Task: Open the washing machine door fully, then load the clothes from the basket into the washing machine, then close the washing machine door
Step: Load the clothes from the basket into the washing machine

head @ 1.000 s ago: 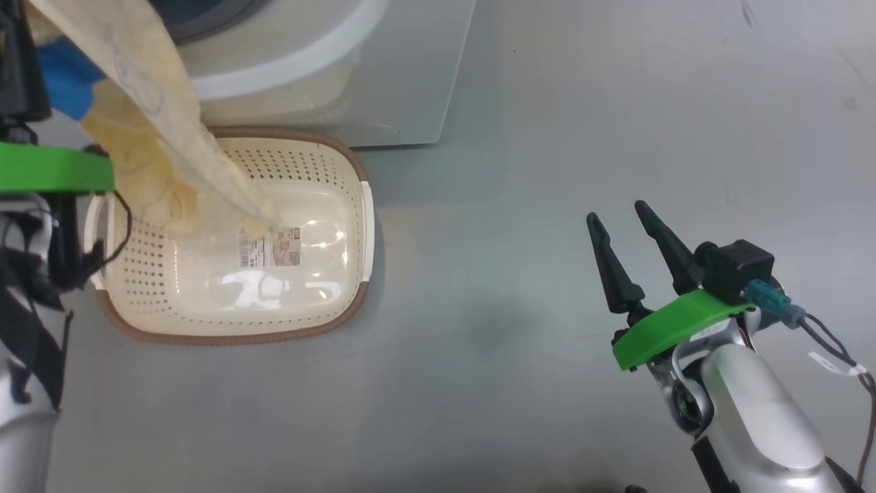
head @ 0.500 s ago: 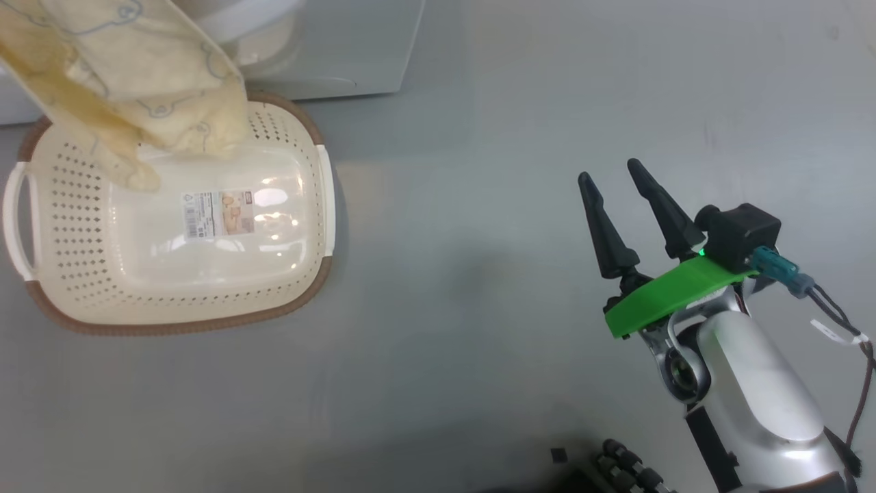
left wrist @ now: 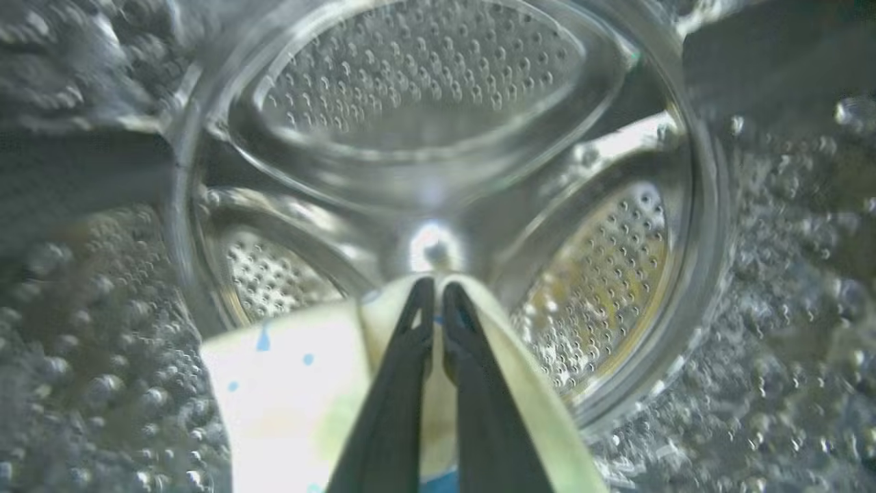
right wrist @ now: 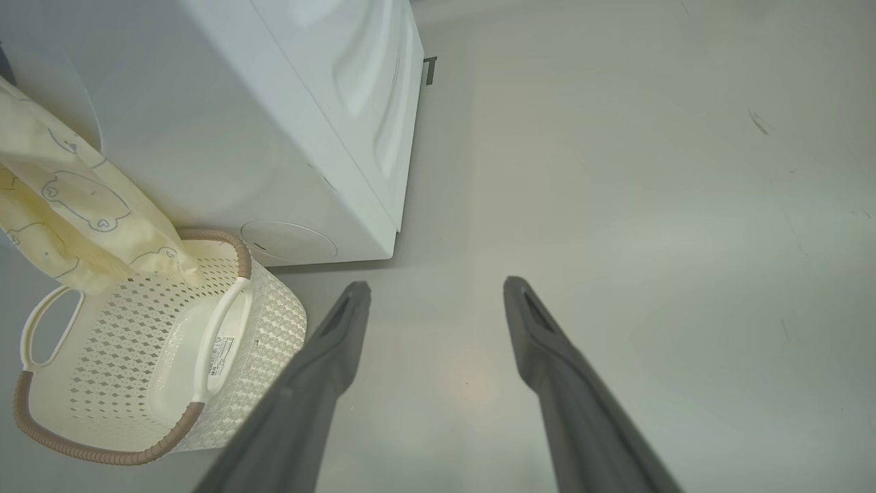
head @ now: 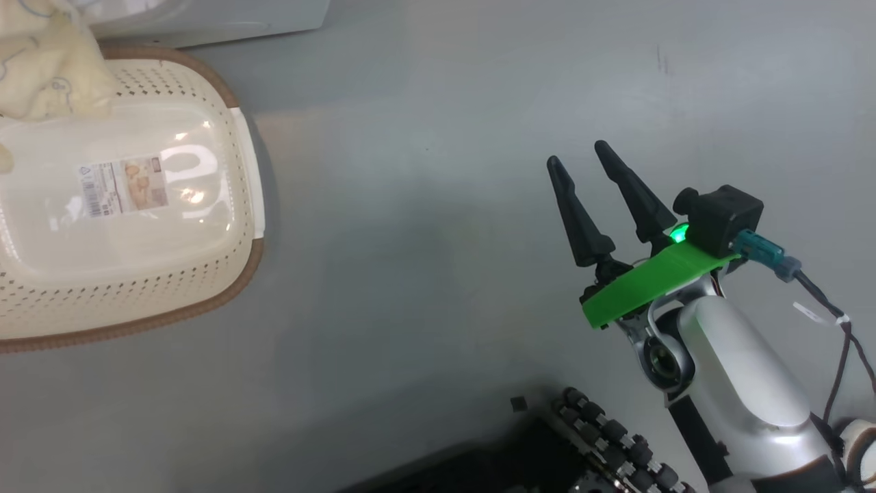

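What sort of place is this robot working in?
Likely a laundry area, maybe a test setup: a white front-loading washing machine on a bare grey floor, a perforated basket next to it, and the left wrist view looks into its steel drum.

silver forearm (head: 742, 387) with green plate (head: 650, 284), black tapered right claw (head: 577, 153) and teal-plugged cable (head: 759, 248)

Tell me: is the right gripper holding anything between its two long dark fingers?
No, the right gripper stands open, with only grey floor between its fingers.
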Controlling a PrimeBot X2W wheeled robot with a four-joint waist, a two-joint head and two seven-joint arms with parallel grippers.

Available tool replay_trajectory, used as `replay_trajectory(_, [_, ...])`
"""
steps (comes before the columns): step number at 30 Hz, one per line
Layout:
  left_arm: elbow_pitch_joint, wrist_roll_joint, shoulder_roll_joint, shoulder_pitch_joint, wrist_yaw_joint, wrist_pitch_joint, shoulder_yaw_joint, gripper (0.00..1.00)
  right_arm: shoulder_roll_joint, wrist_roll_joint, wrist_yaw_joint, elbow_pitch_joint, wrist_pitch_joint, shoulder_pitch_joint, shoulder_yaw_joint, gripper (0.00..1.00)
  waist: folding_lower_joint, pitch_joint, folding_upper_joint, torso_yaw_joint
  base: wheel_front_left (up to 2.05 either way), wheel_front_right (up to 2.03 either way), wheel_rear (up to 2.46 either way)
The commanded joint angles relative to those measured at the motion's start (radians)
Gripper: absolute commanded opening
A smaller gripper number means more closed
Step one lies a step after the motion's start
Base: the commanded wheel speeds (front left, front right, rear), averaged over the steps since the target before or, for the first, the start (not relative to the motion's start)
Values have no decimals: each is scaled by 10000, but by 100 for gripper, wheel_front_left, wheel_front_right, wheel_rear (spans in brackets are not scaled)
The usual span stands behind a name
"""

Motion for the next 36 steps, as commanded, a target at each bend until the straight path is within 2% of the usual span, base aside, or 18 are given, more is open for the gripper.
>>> replay_trajectory(1, [-152,113,521,-305,1,-51,28,0,-10,86,2,-271,-97,126,190,100,-1,124,0,-121,0,0,0])
replay_trajectory(15, [2156,-368,259,-766,1,-206,-1545,0,-10,254,2,-144,-97,63,400,100,-1,211,0,-345,0,0,0])
replay_trajectory(16, [2300,-497,227,-779,1,-209,-1532,22,-10,238,2,-125,-97,57,377,100,-1,187,0,-334,0,0,0])
replay_trajectory(17, [2410,-588,205,-797,1,-214,-1546,64,-10,227,2,-112,-97,53,355,100,-1,167,0,-320,0,0,0])
replay_trajectory(18, [2492,-605,210,-809,1,-218,-1631,100,-10,218,2,-101,-97,48,337,100,-1,149,0,-307,0,0,0])
replay_trajectory(28, [2584,-1173,158,-430,0,-262,-2479,100,-10,-4,2,-6,-97,-20,125,100,-1,-228,0,-75,0,0,0])
replay_trajectory(36, [2032,-1766,124,639,0,-274,-2814,100,-10,-387,2,171,-97,2,-215,100,-1,-950,0,297,0,0,0])
